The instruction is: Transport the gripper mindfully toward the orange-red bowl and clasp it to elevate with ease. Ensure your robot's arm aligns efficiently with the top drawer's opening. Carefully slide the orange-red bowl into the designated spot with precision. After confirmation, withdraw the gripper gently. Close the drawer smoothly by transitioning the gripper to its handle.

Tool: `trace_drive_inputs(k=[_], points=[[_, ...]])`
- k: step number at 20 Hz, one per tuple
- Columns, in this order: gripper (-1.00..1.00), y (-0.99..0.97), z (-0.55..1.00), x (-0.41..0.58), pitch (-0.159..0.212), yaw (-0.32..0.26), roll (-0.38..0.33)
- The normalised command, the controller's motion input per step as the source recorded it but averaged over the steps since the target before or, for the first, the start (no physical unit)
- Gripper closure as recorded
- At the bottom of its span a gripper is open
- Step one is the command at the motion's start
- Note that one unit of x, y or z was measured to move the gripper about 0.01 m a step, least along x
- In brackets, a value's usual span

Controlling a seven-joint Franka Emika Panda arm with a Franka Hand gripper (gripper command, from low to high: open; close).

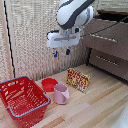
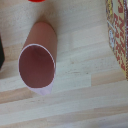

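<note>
A white Franka arm [image 1: 75,12] hangs its claw [image 1: 61,52] high above a pale wood worktop [image 1: 95,102], fingers pointing down with a clear gap between the two blue tips and nothing held. The orange-red bowl [image 1: 49,84] sits upright on the worktop well below, between a big red plastic basket [image 1: 22,100] toward the exterior view's left and a pink cup [image 1: 61,93] standing upright just beside the bowl.

A yellow and red printed box [image 1: 78,80] stands tilted behind the cup.

In the wrist view the cup [image 2: 37,62] sits left of the middle, its open mouth facing the lens, while only a sliver of the bowl [image 2: 36,1] shows at the picture's edge and the box [image 2: 118,35] runs along another. That suggests the claw is nearer the cup than the bowl, so a sideways shift looks needed before any descent.

At the exterior view's right stands the brown dresser: the top drawer [image 1: 112,40] appears pulled open, its silver handle [image 1: 102,36] a thin bar across the front, with a lower drawer [image 1: 112,62] beneath.

The grasp looks not yet begun. The bowl's thin rim, crowded by basket and cup, likely leaves little room for the fingers.
</note>
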Motion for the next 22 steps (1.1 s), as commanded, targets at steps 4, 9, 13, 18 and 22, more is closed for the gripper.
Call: trace_drive_inputs(k=[4,9,13,18,22], points=[[-1.0,-0.03,-0.04,0.482,0.0,-0.051,0.001],[-1.0,-0.04,-0.19,0.465,0.019,-0.036,0.0],[-1.0,0.0,-0.2,0.418,0.051,-0.034,0.0],[-1.0,0.01,-0.27,0.311,0.066,-0.012,-0.003],[-1.0,0.07,-0.27,0.289,0.046,-0.006,-0.025]])
